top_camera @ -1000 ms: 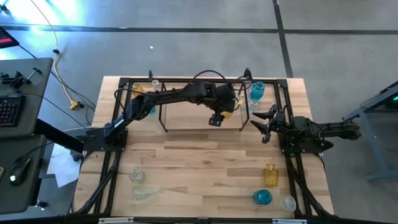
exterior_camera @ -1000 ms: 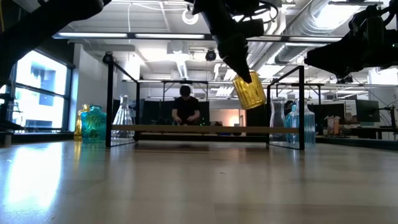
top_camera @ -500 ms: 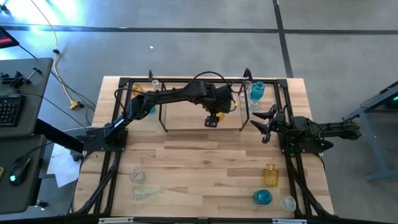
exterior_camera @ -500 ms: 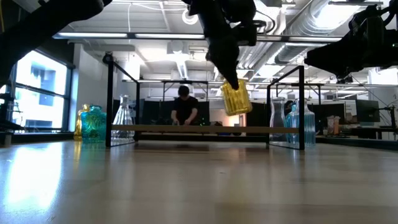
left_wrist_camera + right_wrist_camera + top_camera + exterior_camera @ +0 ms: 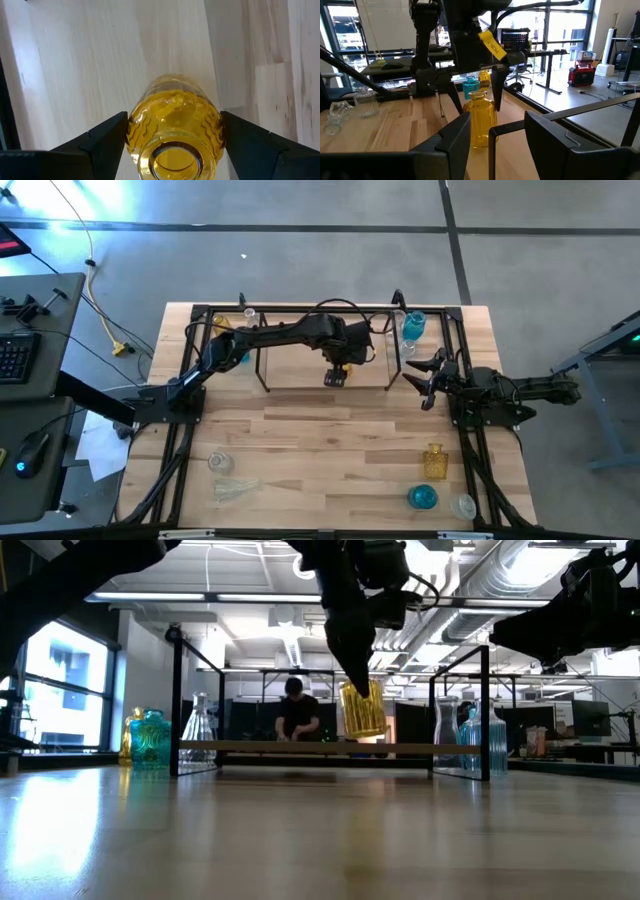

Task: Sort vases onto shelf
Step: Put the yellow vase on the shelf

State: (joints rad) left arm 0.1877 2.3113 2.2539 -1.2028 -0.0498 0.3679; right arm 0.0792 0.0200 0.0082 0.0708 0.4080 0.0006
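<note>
Ribbed amber-yellow glass vase [image 5: 173, 127], upright

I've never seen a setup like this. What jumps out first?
The left arm reaches across the back of the table, its fingers clamped on a ribbed yellow vase hanging over the black wire shelf. More blue, yellow and clear vases stand beside the shelf's two ends and at the table's near corners, like the blue vase. The right arm waits at the table's right side.

Shelf middle taken, front desk wide open

Left arm [image 5: 270, 335] with its yellow vase [image 5: 362, 708] hangs over the shelf [image 5: 325, 388] (posts flank it); bare desk [image 5: 330, 455] in front.
</note>
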